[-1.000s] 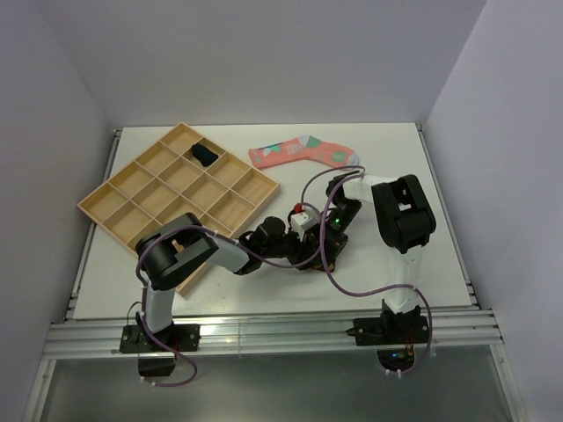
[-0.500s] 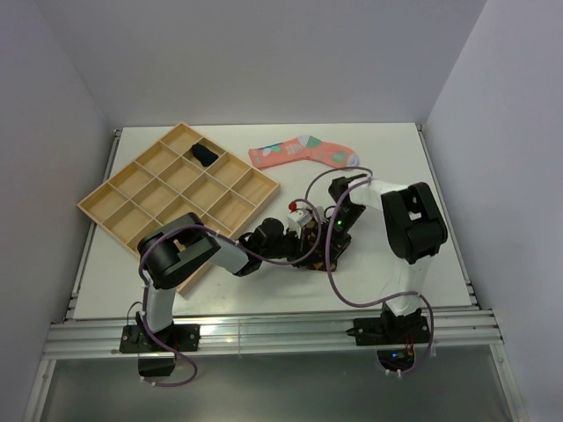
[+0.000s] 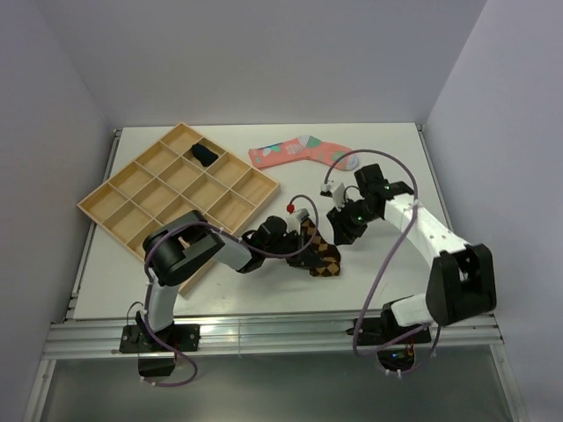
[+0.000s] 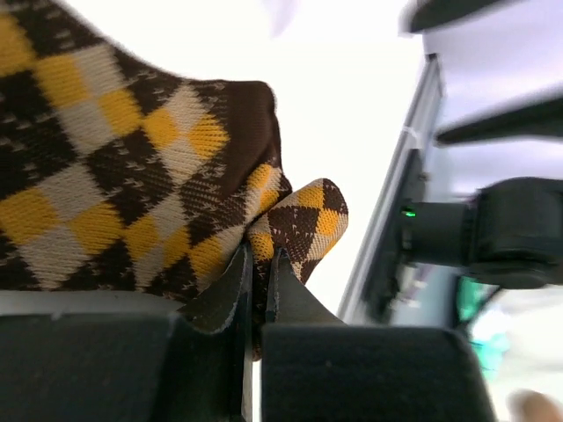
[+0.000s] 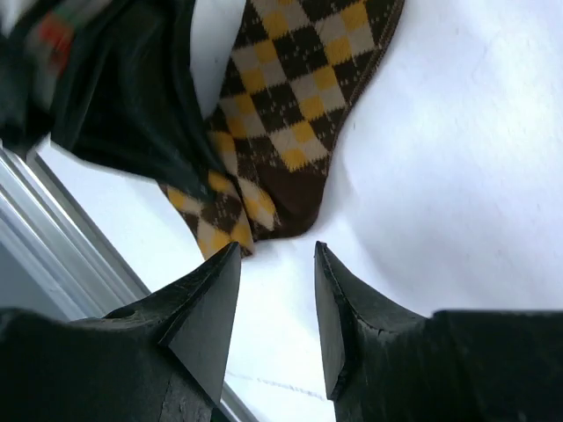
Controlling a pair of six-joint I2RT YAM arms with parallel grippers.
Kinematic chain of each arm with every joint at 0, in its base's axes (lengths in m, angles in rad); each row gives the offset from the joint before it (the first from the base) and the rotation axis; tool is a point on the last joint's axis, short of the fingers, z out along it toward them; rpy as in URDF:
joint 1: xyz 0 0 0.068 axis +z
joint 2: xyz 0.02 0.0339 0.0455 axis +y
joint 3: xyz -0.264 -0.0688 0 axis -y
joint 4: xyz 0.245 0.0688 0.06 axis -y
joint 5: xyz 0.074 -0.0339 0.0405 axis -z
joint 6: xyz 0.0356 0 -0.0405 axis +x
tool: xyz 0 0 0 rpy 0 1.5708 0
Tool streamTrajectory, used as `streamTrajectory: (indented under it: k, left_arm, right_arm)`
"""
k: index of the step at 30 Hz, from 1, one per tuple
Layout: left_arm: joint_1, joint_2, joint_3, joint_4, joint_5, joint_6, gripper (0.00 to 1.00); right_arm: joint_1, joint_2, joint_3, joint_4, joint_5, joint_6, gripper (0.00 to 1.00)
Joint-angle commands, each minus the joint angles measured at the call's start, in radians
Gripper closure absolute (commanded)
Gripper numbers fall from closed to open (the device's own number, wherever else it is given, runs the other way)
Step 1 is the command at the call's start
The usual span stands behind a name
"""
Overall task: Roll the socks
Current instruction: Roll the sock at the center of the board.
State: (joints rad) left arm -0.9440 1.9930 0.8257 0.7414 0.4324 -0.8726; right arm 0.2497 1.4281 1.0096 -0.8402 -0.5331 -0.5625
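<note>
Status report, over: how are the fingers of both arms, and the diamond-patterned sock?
Left fingers shut on diamond-patterned sock, fold pinched. Right fingers open, empty, beside it. Pink sock apart, far side, not in the way.

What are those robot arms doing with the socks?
They're rolling socks. The left gripper is pinched shut on a fold of the brown diamond sock in the middle of the table. The right gripper is open and empty, close beside that sock. The pink sock lies flat at the far side, not yet rolled. The dark sock sits in a compartment of the wooden tray.
</note>
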Motion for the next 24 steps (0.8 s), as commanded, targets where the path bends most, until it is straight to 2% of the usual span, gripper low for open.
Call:
streamTrajectory:
  k: [1,6,12,16,24]
  left_arm:
    - [0.025,0.069,-0.014,-0.082,0.129,-0.171,1.00]
    - [0.053,0.102,-0.004,-0.077,0.189,-0.288,1.00]
    - [0.056,0.141,0.044,-0.138,0.233,-0.377,1.00]
    - [0.067,0.159,0.029,-0.125,0.247,-0.439,1.00]
    - [0.082,0.187,-0.005,-0.059,0.262,-0.485,1.00]
  right_arm:
    - [-0.006,-0.139,-0.075,0.064,0.030,-0.077,0.53]
    - [0.014,-0.319,-0.232,0.124,0.036,-0.250,0.50]
    - [0.101,-0.434,-0.381,0.161,0.025,-0.399,0.46]
    - [0.218,-0.463,-0.431,0.187,0.039,-0.422,0.43]
    - [0.313,-0.465,-0.477,0.230,0.070,-0.473,0.39]
